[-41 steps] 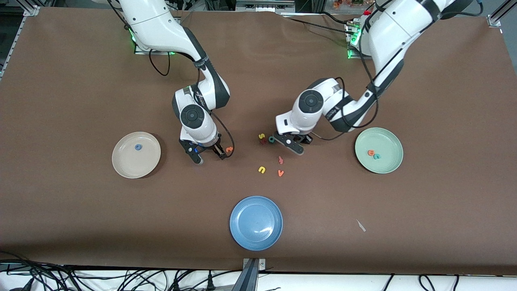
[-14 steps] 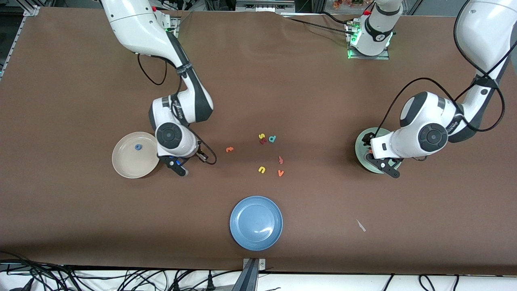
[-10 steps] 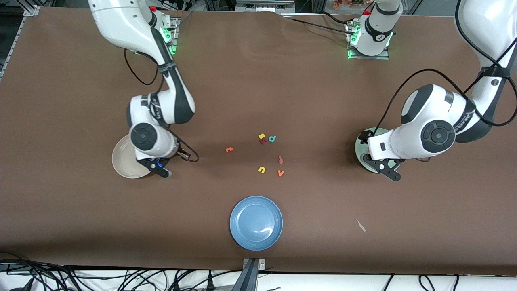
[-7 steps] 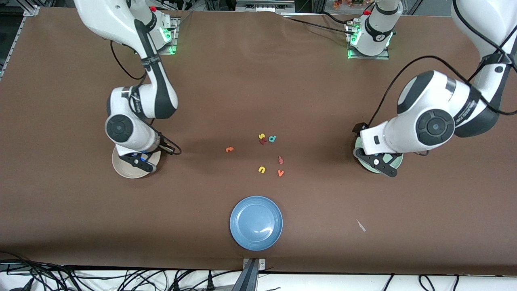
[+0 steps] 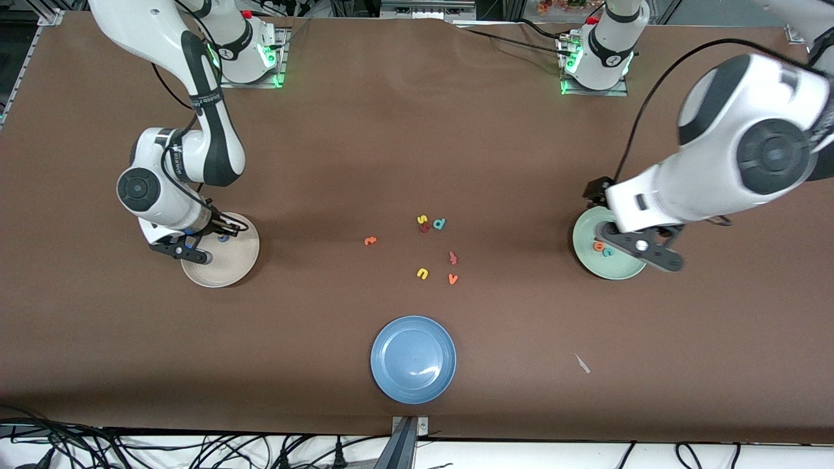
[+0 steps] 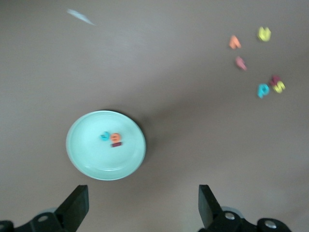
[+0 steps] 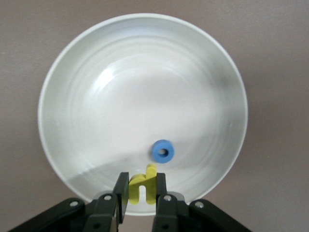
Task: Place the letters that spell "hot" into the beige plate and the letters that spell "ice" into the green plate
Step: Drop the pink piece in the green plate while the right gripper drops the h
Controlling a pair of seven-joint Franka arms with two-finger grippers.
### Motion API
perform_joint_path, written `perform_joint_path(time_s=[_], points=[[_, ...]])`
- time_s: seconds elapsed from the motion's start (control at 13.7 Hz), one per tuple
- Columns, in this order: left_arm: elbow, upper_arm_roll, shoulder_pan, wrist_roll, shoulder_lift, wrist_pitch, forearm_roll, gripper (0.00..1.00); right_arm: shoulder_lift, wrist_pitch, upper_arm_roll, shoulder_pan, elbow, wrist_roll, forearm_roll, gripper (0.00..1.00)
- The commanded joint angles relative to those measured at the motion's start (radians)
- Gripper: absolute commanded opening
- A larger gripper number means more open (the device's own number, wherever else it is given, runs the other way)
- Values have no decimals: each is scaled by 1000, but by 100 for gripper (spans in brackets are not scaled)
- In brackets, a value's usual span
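My brown table point(image 5: 495, 130), three plates and loose letters.
Blue plate point(image 5: 413, 359) nearest the camera; beige plate point(image 5: 225, 267), green plate point(image 5: 619, 267) toward my arms' ends; letters point(image 5: 423, 273) between.

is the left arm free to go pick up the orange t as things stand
Probably yes. The left pincer is open and empty over the green plate, and the orange t lies on bare table beside other loose letters, nothing above it. The right pincer is away over the beige plate.
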Motion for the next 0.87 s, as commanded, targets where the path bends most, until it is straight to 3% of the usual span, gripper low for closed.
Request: perform_joint_path(time_s=[0.0,0.07,0.15,0.44,0.58,0.66,0.8], points=[[-13,244,-158,5,-112,13,-48,100,-11,14,1,-8,-19,-22,23,61],[-37,298,-189,3,-144,15,-75,100,-13,0,1,-24,-9,-19,44,72],[-66,333,-200,0,-177,40,-95,100,-8,-9,0,-28,5,19,58,100],[-350,445,-232,0,-394,202,-150,100,-5,-104,7,-35,62,101,93,100],[-451,464,-234,3,-475,215,-247,100,8,-124,33,-12,103,282,113,100],[-505,465,-237,5,-504,249,-238,100,24,-124,55,8,126,398,114,100],[-519,464,-235,2,-505,266,-186,100,68,-124,99,39,191,627,114,100]])
